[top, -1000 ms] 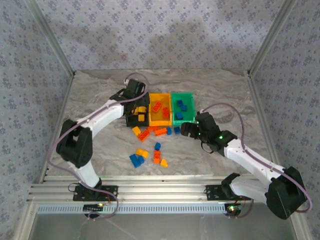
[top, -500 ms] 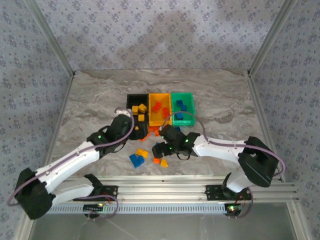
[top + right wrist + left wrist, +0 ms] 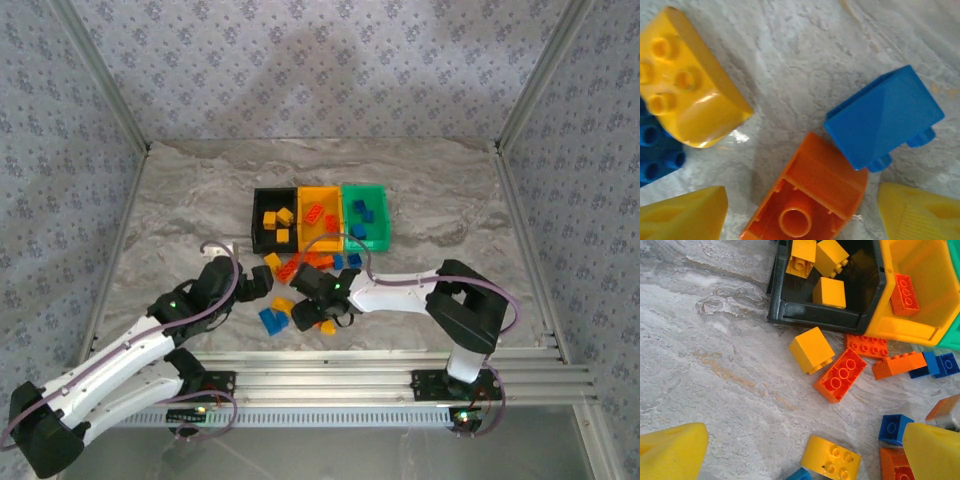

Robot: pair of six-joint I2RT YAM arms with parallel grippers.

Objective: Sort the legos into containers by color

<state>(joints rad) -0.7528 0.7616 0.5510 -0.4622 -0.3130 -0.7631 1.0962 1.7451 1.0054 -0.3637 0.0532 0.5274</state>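
The three containers stand in a row: black (image 3: 258, 222), yellow-orange (image 3: 320, 240) and green (image 3: 378, 214). Yellow legos (image 3: 829, 292) lie in the black bin (image 3: 815, 315), and an orange-red brick (image 3: 903, 294) lies in the yellow-orange bin (image 3: 920, 270). My left gripper (image 3: 802, 457) hangs open above a loose yellow brick (image 3: 831, 458). Low over the table, my right gripper (image 3: 802, 212) is open, its fingers (image 3: 682, 215) either side of an overturned orange brick (image 3: 810, 200) with small gaps. Beside it lie a blue brick (image 3: 885, 120) and a yellow brick (image 3: 685, 95).
More loose legos lie in front of the bins: a yellow cube (image 3: 811, 349), an orange-red brick (image 3: 840, 375), a long orange one (image 3: 899, 364) and blue ones (image 3: 935, 364). Both grippers (image 3: 262, 283) (image 3: 312, 305) work close together over the pile. Bare marble stretches left and right.
Both arms have swung back from the bins to the loose pile. The left gripper left the black bin and opened wider. The right gripper crossed leftward and its jaws have narrowed.
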